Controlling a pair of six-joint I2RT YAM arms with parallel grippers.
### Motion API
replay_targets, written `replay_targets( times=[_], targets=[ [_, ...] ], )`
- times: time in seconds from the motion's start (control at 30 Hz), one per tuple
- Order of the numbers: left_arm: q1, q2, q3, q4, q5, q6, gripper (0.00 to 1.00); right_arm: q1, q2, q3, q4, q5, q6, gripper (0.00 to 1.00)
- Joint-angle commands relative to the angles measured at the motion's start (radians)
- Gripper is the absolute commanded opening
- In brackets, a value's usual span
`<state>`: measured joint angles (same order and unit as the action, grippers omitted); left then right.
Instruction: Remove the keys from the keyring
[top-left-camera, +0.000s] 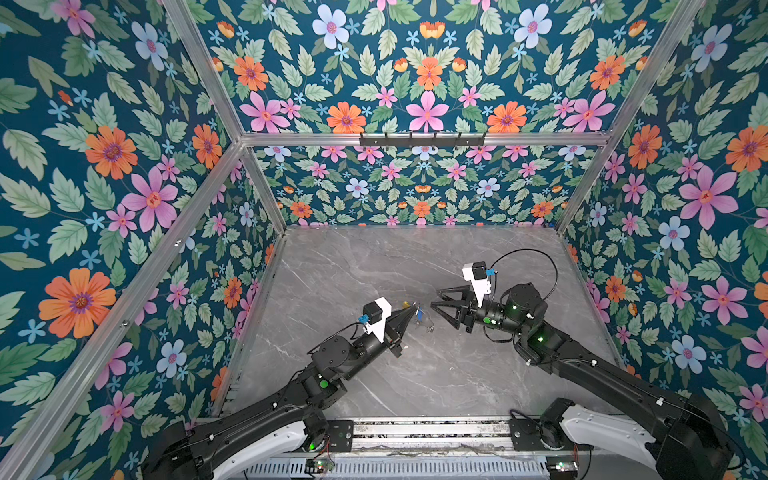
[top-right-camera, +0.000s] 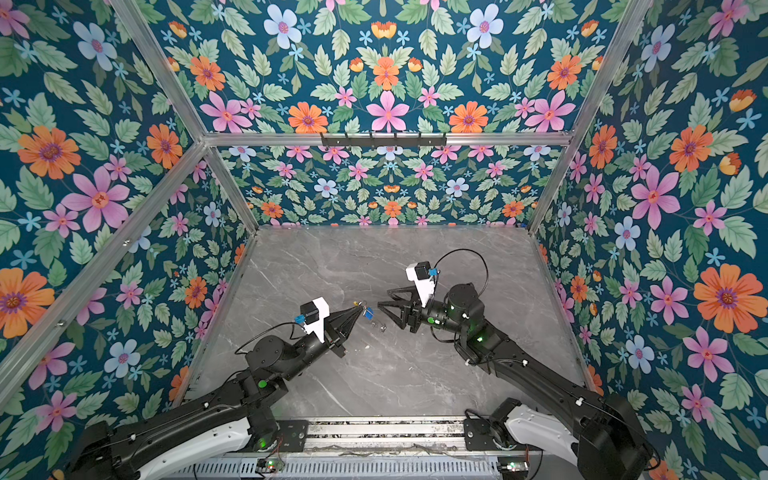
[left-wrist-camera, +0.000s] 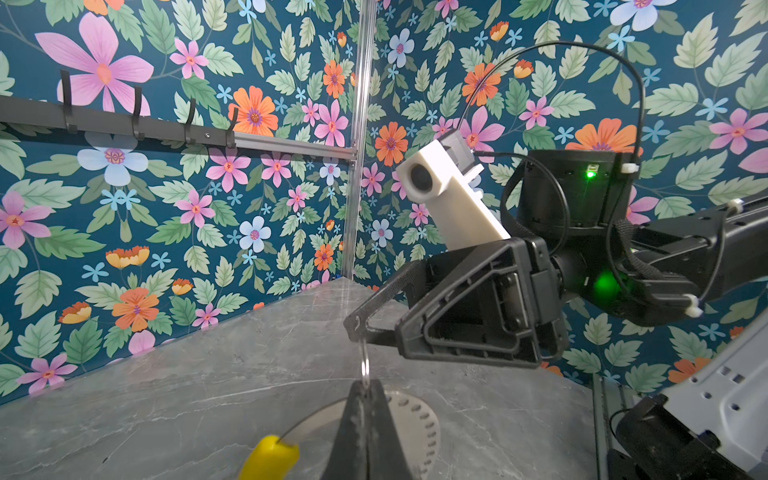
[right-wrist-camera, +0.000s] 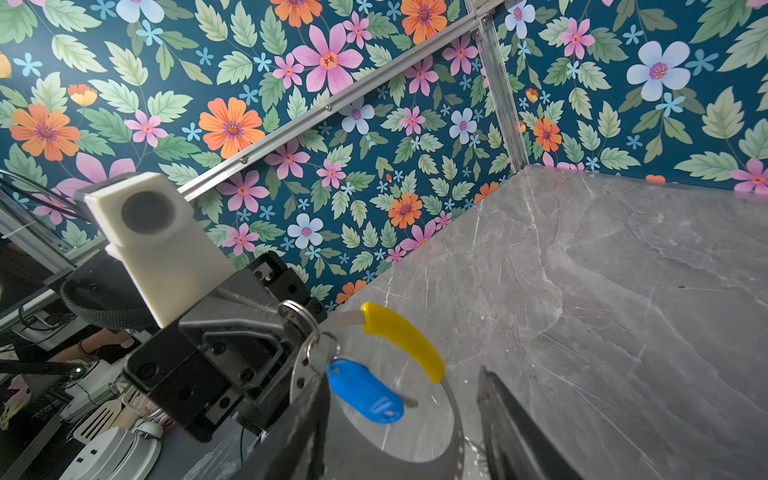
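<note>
Keyring (right-wrist-camera: 401, 338): aloft over the table, rim pinched in left gripper (top-left-camera: 411, 311), pressed shut; blue key (right-wrist-camera: 363, 390) dangles from it toward right gripper (top-left-camera: 436, 299); that one spread, empty, just beside, likely the puller.

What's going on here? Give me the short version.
The left gripper is shut on the keyring, pinching it at its rim. The blue-tagged key hangs from the ring, so it is not off yet. The right gripper is open and faces the ring from close by, gripping nothing.
</note>
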<state>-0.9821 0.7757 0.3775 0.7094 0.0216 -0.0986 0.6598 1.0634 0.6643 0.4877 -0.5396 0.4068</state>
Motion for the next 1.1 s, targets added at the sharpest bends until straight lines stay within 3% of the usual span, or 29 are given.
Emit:
replay_targets(
  times=[0.0,0.13,0.4,0.57,0.77,1.07],
  targets=[
    [0.000,-0.003,-0.005,0.058,0.004,0.013,0.00,0.001,-0.020,0.012,0.049,0.013,-0.035,0.58],
    [-0.001,0.012,0.000,0.063,0.026,0.013,0.00,0.002,-0.007,0.091,-0.085,-0.117,-0.095,0.56],
    [0.000,0.025,0.010,0.114,0.150,-0.002,0.00,0.000,-0.007,0.084,-0.019,-0.194,-0.050,0.55],
    [-0.001,0.014,0.013,0.153,0.228,-0.036,0.00,-0.007,0.017,0.089,0.056,-0.334,0.007,0.54],
    [-0.001,0.026,0.013,0.194,0.266,-0.069,0.00,-0.020,0.025,0.066,0.182,-0.401,0.102,0.46],
    [0.000,0.033,0.017,0.212,0.282,-0.079,0.00,-0.020,-0.009,0.053,0.162,-0.403,0.108,0.31]
  ],
)
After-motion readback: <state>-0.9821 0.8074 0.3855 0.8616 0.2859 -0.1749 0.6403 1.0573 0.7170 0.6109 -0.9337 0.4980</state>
